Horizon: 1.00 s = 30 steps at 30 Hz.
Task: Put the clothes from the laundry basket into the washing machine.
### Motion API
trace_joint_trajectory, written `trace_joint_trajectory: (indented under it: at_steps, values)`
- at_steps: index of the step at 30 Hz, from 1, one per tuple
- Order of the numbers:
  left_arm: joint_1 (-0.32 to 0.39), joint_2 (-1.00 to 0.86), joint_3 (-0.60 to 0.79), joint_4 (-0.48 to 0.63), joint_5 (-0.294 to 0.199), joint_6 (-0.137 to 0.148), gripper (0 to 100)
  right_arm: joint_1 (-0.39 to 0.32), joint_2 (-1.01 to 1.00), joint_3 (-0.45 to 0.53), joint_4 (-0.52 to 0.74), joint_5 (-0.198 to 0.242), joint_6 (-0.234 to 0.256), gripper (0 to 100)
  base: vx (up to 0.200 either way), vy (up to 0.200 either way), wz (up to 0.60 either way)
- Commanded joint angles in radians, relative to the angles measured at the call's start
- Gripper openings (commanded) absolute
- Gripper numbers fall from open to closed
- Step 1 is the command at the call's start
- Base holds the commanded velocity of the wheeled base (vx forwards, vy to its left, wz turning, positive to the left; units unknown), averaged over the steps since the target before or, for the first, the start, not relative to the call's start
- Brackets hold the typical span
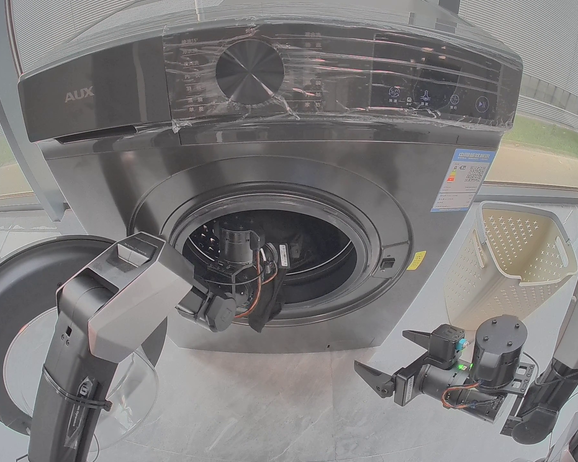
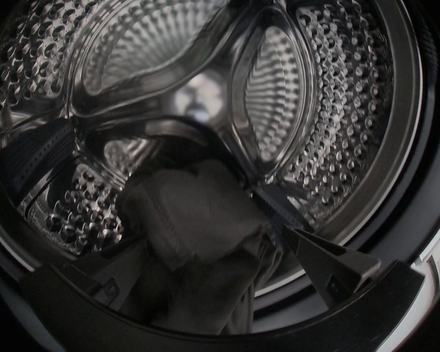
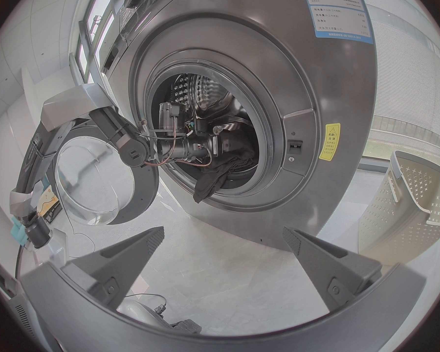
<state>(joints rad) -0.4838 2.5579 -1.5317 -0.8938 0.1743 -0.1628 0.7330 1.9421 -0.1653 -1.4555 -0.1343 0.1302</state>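
Note:
The grey washing machine stands with its round door swung open to the left. My left gripper is inside the drum mouth, open, and a dark garment lies between its fingers. Part of that garment hangs out over the lower rim of the opening. My right gripper is open and holds nothing, low over the floor in front of the machine's right side. The cream laundry basket leans tilted to the right of the machine, and no clothes are visible inside it.
The open glass door stands out on the left beside my left arm. Pale floor stretches in front of the machine. Windows run behind and to the right of the basket.

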Motion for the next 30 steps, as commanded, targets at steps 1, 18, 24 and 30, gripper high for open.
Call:
trace_joint_trajectory:
  at_steps: [1,18,24,30]
  values:
    - [-0.021,-0.085,0.156,0.055,-0.022,0.017,100,0.0,0.0,0.001,0.0,-0.001,0.0,100,0.0,0.0,0.0]
    - [-0.013,-0.071,0.243,0.125,-0.059,0.074,100,0.0,0.001,0.0,0.0,0.001,0.0,100,0.0,0.0,0.0]
    - [-0.007,-0.064,0.22,0.119,-0.061,0.078,0,0.0,0.001,0.0,0.0,0.001,0.0,100,0.0,0.0,0.0]
    - [-0.009,-0.062,0.122,0.115,-0.059,0.039,0,0.002,0.003,-0.002,0.0,0.001,0.0,100,0.0,0.0,0.0]
